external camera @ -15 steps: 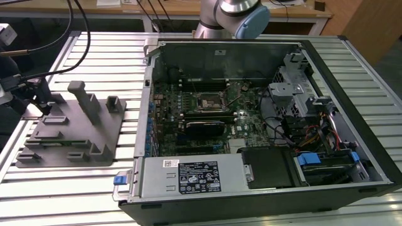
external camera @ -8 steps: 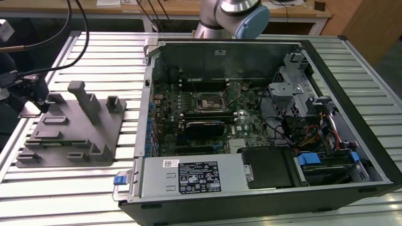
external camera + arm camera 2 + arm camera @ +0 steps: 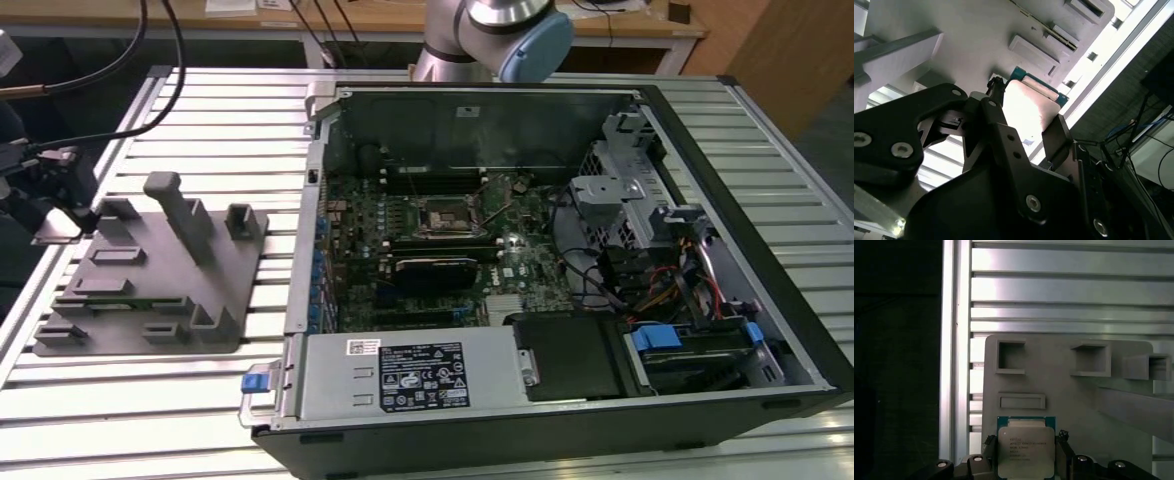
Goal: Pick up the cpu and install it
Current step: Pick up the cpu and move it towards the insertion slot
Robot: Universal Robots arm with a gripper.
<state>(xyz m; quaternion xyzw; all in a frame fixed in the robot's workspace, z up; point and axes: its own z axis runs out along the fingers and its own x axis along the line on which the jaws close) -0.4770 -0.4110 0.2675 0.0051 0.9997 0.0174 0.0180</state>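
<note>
The cpu [image 3: 1026, 449] is a small square chip with a silvery top and a green rim, and it sits between the two black fingers of my gripper [image 3: 1026, 456]. In the second wrist view the cpu [image 3: 1035, 102] shows just over the grey fixture [image 3: 979, 35], with the gripper [image 3: 1026, 114] shut on its two opposite edges. I cannot tell whether the chip still touches the fixture. In the exterior view the gripper [image 3: 51, 210] hangs over the edge of the grey fixture [image 3: 160, 275] at the exterior view's left. The socket [image 3: 441, 218] lies on the motherboard inside the open computer case [image 3: 561, 110].
The fixture carries an upright post [image 3: 180, 215] and several raised pockets [image 3: 1011, 357]. It lies on a slatted metal table [image 3: 200, 110] whose edge is close to the gripper. Cables [image 3: 80, 80] run at the exterior view's left. A power supply [image 3: 407, 375] and drive bays [image 3: 667, 240] stand in the case.
</note>
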